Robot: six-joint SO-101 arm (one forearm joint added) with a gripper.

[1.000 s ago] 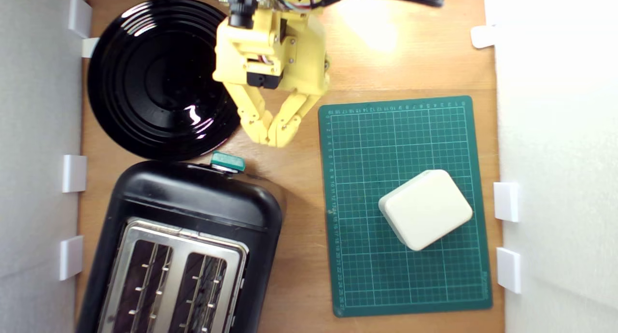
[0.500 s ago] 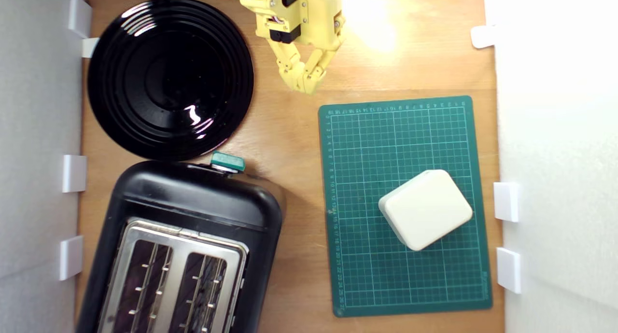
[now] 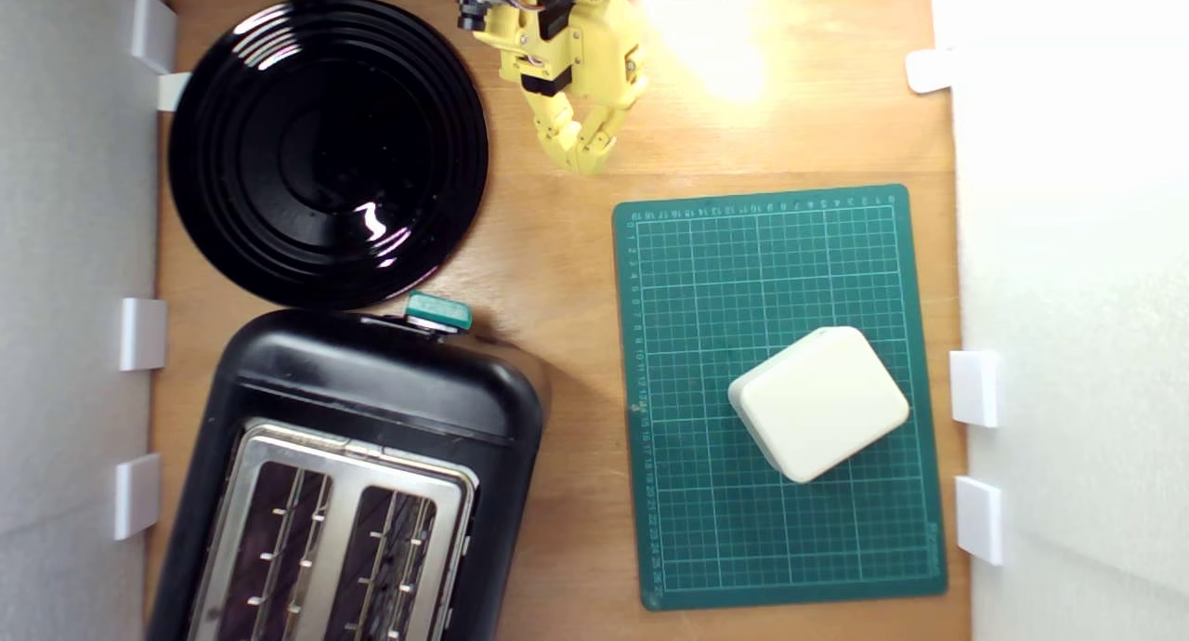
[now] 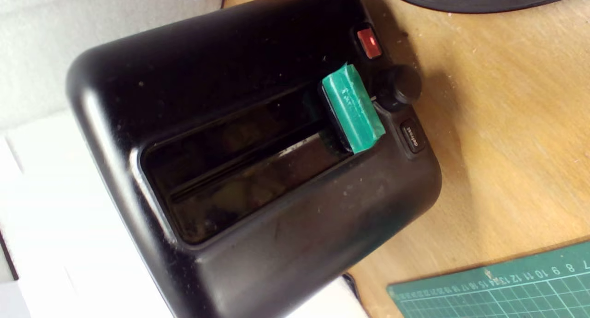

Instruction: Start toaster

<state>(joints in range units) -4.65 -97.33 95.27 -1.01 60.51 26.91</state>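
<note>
While the yellow end effector (image 3: 587,158) hovers near the far edge of the table (image 3: 557,279), its two fingers are pressed together at the tips and hold nothing. It sits well apart from everything, just beyond the top edge of a green cutting mat (image 3: 778,395) and to the exterior view's right of a round black plate (image 3: 325,149). A pale rounded block (image 3: 819,402) rests on the mat. The toaster (image 3: 362,381) fills the exterior view's lower left, just beside the plate. Its green lever (image 4: 352,108) sits at the low end of its slot in the wrist view, beside a red light (image 4: 368,43) and a black knob (image 4: 398,86). Judging by this, the lever looks already pressed, so the next move probably calls only for keeping clear.
</note>
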